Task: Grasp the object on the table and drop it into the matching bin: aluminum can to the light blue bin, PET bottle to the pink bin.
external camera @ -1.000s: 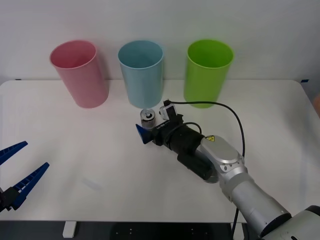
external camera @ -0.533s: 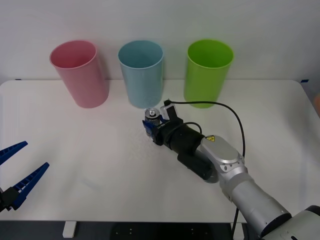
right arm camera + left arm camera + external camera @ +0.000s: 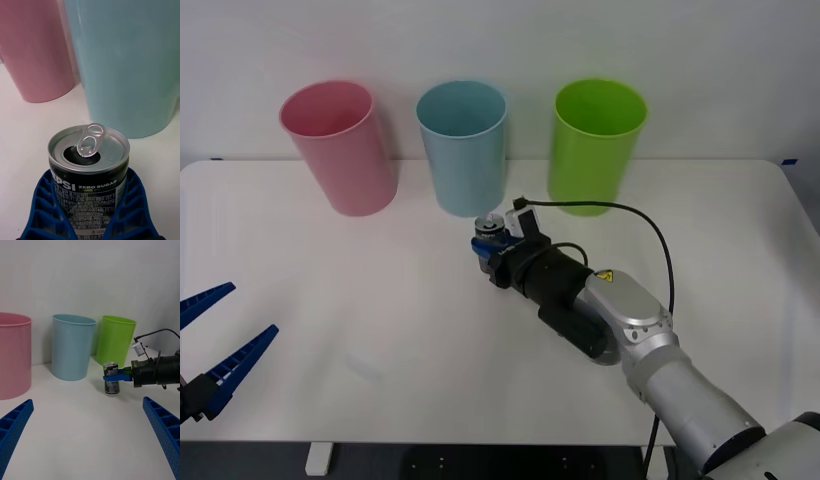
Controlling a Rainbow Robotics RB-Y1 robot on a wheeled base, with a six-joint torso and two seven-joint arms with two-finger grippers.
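Observation:
A small dark aluminum can point(image 3: 491, 225) with a shiny silver top and pull tab point(image 3: 89, 139) stands upright just in front of the light blue bin point(image 3: 463, 145). My right gripper point(image 3: 489, 246) is shut on the can's sides, one blue finger point(image 3: 47, 210) on each flank. In the left wrist view the can point(image 3: 111, 379) sits low over the white table point(image 3: 330, 290), held by the right gripper point(image 3: 113, 377). The pink bin point(image 3: 340, 146) stands at the back left. My left gripper point(image 3: 215, 345) waits open at the table's near left corner.
A lime green bin point(image 3: 596, 145) stands to the right of the light blue one, its base close behind my right wrist and its black cable point(image 3: 650, 235). Open tabletop lies to the left and front of the can.
My right gripper's fingers closed on the can, which then shifted slightly to the right. The left arm has not moved.

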